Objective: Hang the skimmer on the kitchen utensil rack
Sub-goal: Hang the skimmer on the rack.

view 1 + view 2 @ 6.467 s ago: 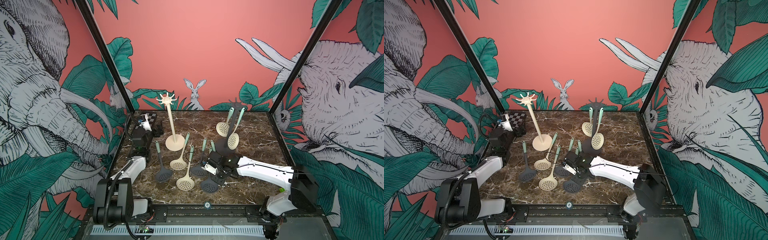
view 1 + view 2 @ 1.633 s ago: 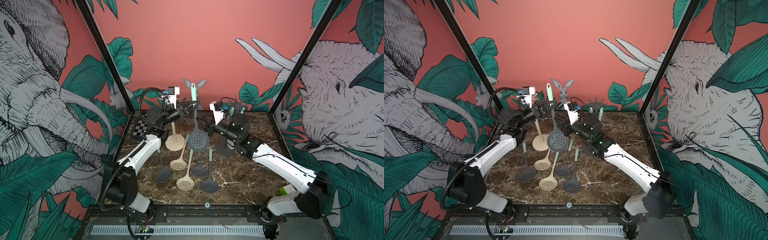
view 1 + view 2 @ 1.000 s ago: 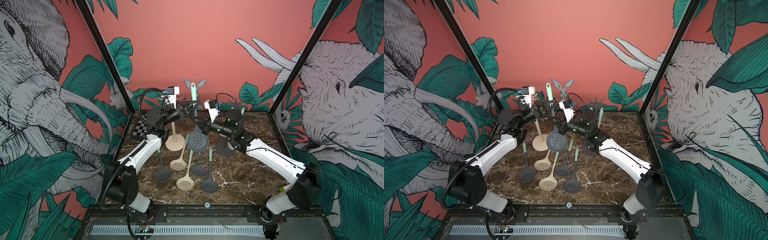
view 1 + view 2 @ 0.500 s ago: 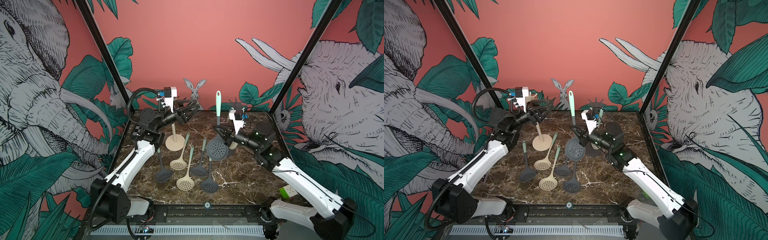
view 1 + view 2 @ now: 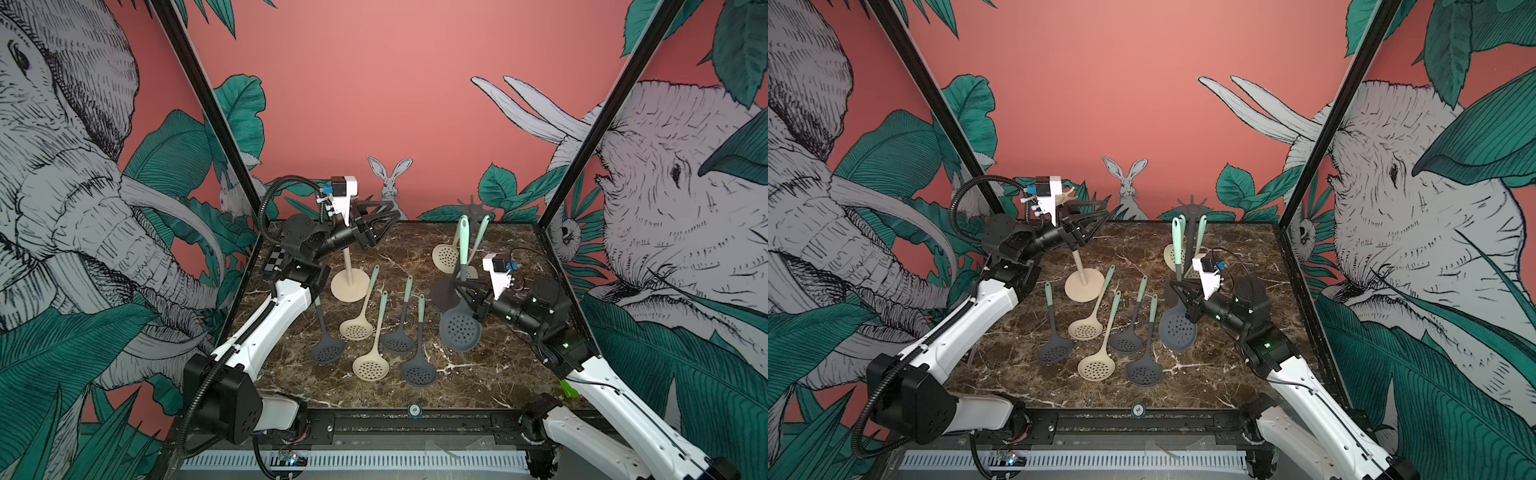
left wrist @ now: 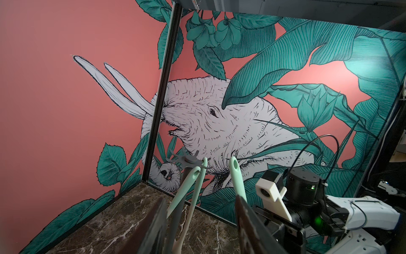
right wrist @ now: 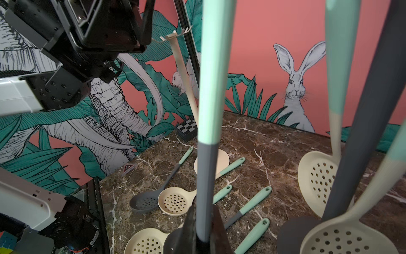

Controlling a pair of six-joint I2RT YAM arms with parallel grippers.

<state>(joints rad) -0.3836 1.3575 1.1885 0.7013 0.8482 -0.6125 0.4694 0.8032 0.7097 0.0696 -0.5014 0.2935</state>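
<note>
Over the counter (image 5: 498, 365), both top views: right pincer (image 5: 462, 291) pinches the grey skimmer (image 5: 460, 334) low on its stem. Its mint handle points up, just in front of the dark rack (image 5: 471, 206).
left pincer (image 5: 392, 210): spread, empty, raised beside the beige rack (image 5: 351, 284).
loose skimmers (image 5: 370, 368): five flat on the counter, the nearest one's handle tip close to the dark rack's base.
left wrist view: skimmer handle tip (image 6: 234, 163) sits beside the rack's hook ring (image 6: 191, 159), on no hook yet. Two hung skimmers (image 6: 198, 176) are already there.
right wrist view: stem is clamped between both fingers (image 7: 190, 228), with the rack post (image 7: 369, 110) near.
risk: the hole may miss the hook. The handle may knock the hung skimmers off or tip the rack. With so low a grip, the skimmer may swing.
hidden: can't tell which hooks are free. Right pincer tips are partly behind the stem in the top views. Beige rack's top is blocked by the left pincer.
</note>
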